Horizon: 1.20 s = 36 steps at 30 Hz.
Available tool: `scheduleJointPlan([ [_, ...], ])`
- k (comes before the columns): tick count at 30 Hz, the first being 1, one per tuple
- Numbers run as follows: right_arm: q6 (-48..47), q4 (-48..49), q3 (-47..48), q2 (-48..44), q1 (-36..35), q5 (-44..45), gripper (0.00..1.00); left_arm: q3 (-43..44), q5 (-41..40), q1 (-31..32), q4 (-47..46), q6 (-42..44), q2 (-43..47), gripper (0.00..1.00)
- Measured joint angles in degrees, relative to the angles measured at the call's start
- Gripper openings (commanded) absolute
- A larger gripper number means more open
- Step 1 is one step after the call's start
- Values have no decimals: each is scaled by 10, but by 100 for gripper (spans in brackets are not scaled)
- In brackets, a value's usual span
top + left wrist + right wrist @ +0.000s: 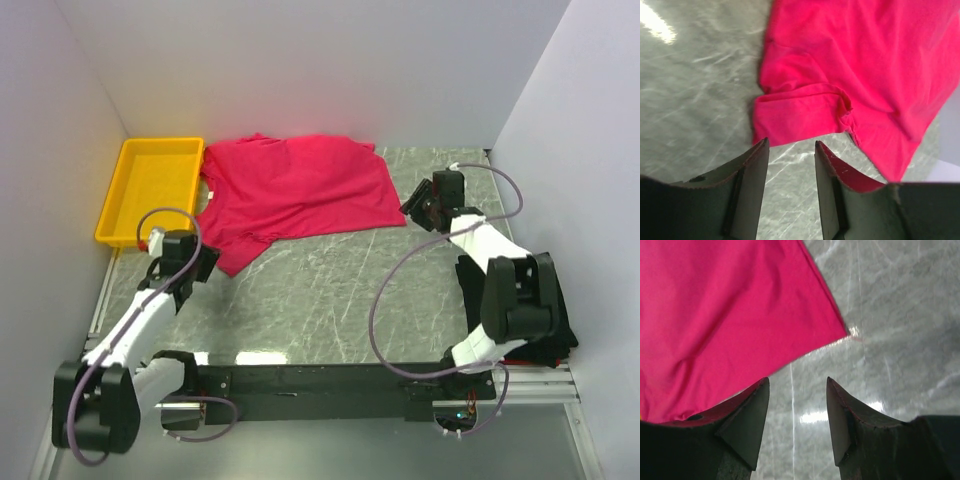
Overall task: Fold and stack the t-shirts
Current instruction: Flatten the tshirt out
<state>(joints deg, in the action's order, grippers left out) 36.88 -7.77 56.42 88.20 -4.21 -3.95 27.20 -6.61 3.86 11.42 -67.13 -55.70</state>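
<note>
1. Nearest each wrist lens: dark fingers of the left gripper (pixel 791 145) and the right gripper (pixel 797 382), both claws part open, with nothing between the jaws but bare marble.
2. Spread flat and unfolded at the far side of the table (pixel 330 300): pink t-shirt (pixel 295 190), its left edge against the yellow tray (pixel 115 215).
3. Just ahead of the left claw: near sleeve (pixel 800 112), rumpled and partly turned under. Just ahead of the right claw: pointed hem corner (pixel 837 330), lying flat on the stone.
4. Under the right arm at the table's right edge: dark heap (pixel 568 340), probably the black t-shirt, too hidden to tell whether folded.
5. Judged step: taking hold of the pink shirt for a first fold.
   - Bring both claws down on the cloth edge itself, not on the stone beside it.
   - Pinch cleanly and flatten the tucked sleeve first.
   - Lift both sides level and together for a straight fold.
   - Keep the cloth clear of the tray rim.
6. Brands, labels, writing: none legible on shirt, tray or arms.
</note>
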Motion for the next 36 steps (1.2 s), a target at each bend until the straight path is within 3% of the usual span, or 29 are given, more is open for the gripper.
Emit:
scheduleJointPlan([
  [5, 0, -7, 42, 75, 2, 14, 54, 48, -43, 46, 0, 0, -65, 46],
  [14, 0, -25, 110, 178, 3, 19, 51, 55, -93, 69, 7, 0, -127, 46],
  [36, 16, -23, 120, 219, 2, 18, 41, 83, -126, 101, 0, 4, -239, 44],
])
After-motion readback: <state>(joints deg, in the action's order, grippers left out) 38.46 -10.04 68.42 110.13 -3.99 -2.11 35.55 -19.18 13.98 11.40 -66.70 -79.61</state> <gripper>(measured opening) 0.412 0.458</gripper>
